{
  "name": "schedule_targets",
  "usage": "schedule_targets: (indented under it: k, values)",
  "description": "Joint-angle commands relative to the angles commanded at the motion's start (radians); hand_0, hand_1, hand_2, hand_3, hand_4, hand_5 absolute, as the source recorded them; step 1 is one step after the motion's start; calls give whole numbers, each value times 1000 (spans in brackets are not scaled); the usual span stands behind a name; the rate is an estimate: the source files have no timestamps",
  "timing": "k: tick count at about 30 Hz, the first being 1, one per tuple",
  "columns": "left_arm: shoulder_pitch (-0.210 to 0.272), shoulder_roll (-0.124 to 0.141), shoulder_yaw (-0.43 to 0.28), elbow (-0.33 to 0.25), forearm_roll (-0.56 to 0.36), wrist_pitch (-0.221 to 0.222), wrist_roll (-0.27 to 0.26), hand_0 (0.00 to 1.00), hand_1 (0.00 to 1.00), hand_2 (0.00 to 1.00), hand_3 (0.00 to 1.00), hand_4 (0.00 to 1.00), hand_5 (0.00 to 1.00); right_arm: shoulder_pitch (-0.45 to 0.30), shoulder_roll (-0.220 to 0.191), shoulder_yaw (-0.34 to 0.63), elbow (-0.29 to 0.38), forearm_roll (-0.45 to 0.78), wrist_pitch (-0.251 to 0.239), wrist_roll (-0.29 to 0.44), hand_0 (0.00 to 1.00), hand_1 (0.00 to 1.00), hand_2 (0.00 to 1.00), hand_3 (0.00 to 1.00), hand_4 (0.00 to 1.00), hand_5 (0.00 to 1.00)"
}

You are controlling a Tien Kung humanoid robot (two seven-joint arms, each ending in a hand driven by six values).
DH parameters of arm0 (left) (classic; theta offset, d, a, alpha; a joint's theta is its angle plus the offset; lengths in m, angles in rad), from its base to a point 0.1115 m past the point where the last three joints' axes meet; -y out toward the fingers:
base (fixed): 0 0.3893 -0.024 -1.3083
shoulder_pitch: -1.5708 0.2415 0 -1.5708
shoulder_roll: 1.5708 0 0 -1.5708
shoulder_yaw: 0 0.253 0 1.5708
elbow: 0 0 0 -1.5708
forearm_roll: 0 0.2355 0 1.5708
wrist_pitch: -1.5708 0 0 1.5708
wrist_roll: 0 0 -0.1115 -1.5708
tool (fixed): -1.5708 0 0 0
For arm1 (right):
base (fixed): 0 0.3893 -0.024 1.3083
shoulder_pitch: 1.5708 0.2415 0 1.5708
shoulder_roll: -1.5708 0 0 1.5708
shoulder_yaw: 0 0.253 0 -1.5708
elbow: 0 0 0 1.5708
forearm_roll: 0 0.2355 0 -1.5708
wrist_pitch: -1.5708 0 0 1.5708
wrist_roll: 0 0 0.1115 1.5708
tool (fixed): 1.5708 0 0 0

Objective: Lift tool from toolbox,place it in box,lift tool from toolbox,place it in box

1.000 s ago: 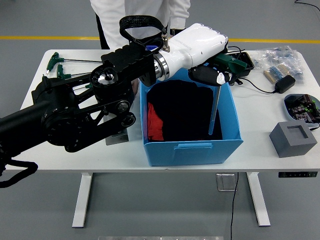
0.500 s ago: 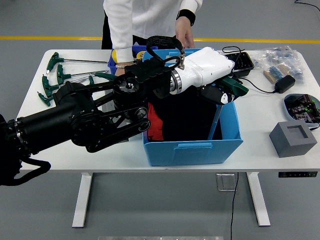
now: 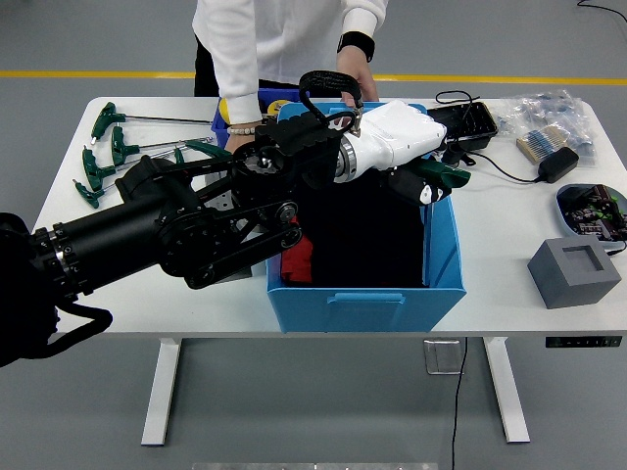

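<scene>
A single head view looks forward and down from high on the robot's side over the whole white table, its near edge toward the bottom.

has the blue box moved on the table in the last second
Yes. The blue box has slid left and slightly toward the near table edge; the gap to the grey block on its right has grown. The left hand holds a green-handled tool over it.

Grey floor, smooth, evenly lit. Yellow line runs across it behind the table. White table on white legs with foot bars; small control panel under the right front edge. Black cable hangs from the tabletop to the floor. No walls or windows visible.
</scene>
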Motion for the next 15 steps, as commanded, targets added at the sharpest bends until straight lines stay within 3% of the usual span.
schedule_targets:
  k: [1,9,15]
  values:
    - [-4,0,-2,10,4,0,0,341,426,479,503,681,627,1,0,-2,0,1,-1,0,676,644,718,577,782,725]
    - [-25,0,-16,89,11,8,-9,354,460,527,541,688,620,7,-2,-23,3,13,-4,0,676,643,718,577,782,725]
    - [-28,0,-30,82,9,36,-30,378,502,565,584,706,633,10,-5,-32,4,13,-4,0,676,644,718,577,782,724]
